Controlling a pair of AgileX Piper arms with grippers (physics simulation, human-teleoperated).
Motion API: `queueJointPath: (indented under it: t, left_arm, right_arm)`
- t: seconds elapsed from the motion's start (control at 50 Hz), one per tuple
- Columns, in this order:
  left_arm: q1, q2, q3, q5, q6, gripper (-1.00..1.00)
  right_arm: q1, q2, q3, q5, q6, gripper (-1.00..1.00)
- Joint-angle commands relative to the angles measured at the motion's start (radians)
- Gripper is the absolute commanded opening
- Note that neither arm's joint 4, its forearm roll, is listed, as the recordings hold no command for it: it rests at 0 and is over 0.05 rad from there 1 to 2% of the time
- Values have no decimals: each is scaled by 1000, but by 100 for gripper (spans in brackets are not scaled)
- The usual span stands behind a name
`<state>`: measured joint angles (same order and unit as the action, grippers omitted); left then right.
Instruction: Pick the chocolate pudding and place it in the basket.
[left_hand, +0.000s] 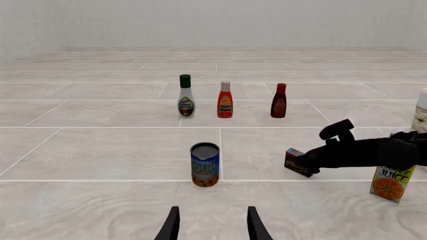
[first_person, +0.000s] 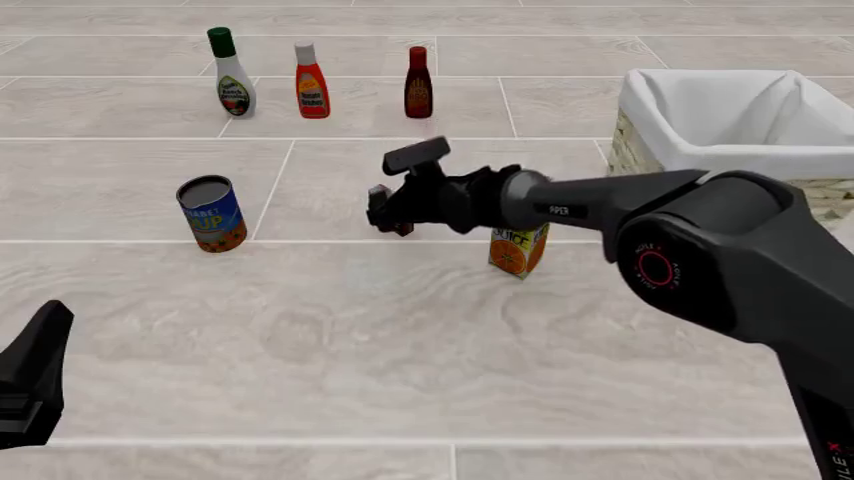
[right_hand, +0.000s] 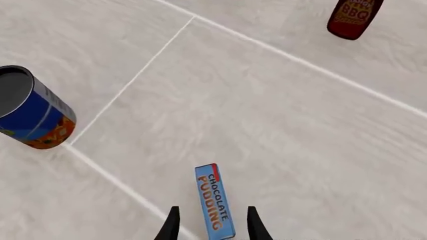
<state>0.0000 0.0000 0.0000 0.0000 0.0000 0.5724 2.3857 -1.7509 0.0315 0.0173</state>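
The chocolate pudding (right_hand: 215, 200) is a small flat carton standing on its narrow edge on the floor, its blue printed face towards the right wrist camera. My right gripper (right_hand: 213, 225) is open, with one finger on each side of the carton and a gap on both sides. In the front view that gripper (first_person: 383, 212) is at the pudding (first_person: 396, 227), left of the juice carton. The basket (first_person: 627, 150), pale wicker with a white lining, stands at the back right. My left gripper (left_hand: 213, 225) is open and holds nothing, low at the near left (first_person: 40, 350).
A blue-and-orange soup can (first_person: 214, 213) stands to the left of the pudding. An orange juice carton (first_person: 518, 248) stands just behind the right arm. Three bottles (first_person: 232, 72) (first_person: 311, 80) (first_person: 418, 83) line the back.
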Motion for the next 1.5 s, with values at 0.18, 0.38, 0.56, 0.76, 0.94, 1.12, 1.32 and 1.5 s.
queueJointPath:
  t: [0.18, 0.38, 0.56, 0.76, 0.94, 1.12, 1.32, 1.5]
  left_arm:
    - [0, 0, 0, 0, 0, 100]
    - [0, 0, 0, 0, 0, 100]
    - [0, 0, 0, 0, 0, 100]
    - [0, 0, 0, 0, 0, 100]
    - [0, 0, 0, 0, 0, 100]
    - [0, 0, 0, 0, 0, 100]
    - [0, 0, 0, 0, 0, 100]
    - [0, 0, 0, 0, 0, 100]
  right_arm:
    - [-2, 20, -5, 6, 9, 100]
    - [-3, 32, -4, 3, 15, 100]
    - [4, 32, 7, -1, 22, 100]
    - [30, -22, 81, -85, 24, -100]
    - [32, -36, 99, -109, 18, -100]
    - [43, -57, 121, -124, 15, -100]
    - [78, -102, 184, -158, 13, -100]
    - [122, -173, 286, -205, 27, -100]
